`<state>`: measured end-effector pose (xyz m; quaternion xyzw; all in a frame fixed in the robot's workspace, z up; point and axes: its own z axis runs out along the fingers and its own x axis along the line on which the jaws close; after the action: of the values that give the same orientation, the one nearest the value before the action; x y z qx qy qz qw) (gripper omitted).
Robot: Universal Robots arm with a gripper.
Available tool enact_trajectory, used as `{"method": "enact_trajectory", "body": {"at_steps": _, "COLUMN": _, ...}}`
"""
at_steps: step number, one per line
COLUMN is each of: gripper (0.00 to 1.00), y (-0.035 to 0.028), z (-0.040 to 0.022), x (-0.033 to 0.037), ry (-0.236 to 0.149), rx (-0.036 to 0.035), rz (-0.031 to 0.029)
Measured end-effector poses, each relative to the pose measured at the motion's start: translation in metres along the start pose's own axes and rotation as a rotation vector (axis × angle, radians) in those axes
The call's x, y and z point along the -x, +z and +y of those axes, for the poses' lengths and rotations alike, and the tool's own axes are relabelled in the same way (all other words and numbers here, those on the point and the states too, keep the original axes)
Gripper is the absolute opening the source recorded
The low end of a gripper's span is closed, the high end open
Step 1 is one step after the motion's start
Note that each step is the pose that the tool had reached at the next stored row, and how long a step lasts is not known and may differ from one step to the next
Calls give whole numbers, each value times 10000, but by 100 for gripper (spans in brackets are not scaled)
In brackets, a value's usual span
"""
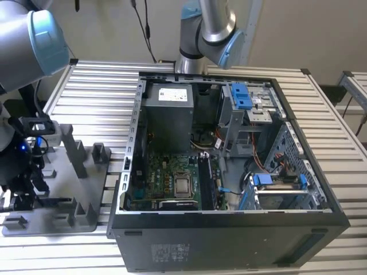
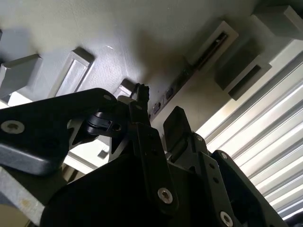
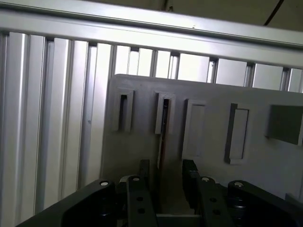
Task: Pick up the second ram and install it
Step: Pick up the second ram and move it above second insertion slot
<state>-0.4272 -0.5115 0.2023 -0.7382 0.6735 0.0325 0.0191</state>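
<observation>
Aluminium table (image 1: pixel 86 86): slatted bench carrying the whole job.
Black case (image 1: pixel 229 240): tower lying open (motherboard (image 1: pixel 172 177) facing up).
Grey fixture plate (image 3: pixel 213 156): at the exterior view's left, blocks upright.
Gripper (image 3: pixel 166 172): low over the plate, jaws spread, one finger either side of the stick.
Second ram (image 3: pixel 163 123): on edge in a plate slot, seemingly untouched.
Grip: probably best centred, squeezing the flat faces squarely, so the stick draws out without binding.
</observation>
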Motion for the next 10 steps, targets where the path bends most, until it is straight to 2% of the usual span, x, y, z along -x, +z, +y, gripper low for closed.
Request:
{"method": "enact_trajectory", "body": {"at_steps": 4, "gripper": 42, "y": 25, "z": 3, "x": -2, "ry": 0, "rx": 2, "rz": 1}}
{"method": "enact_trajectory", "body": {"at_steps": 10, "gripper": 42, "y": 28, "z": 2, "x": -2, "ry": -1, "rx": 0, "rz": 0}}
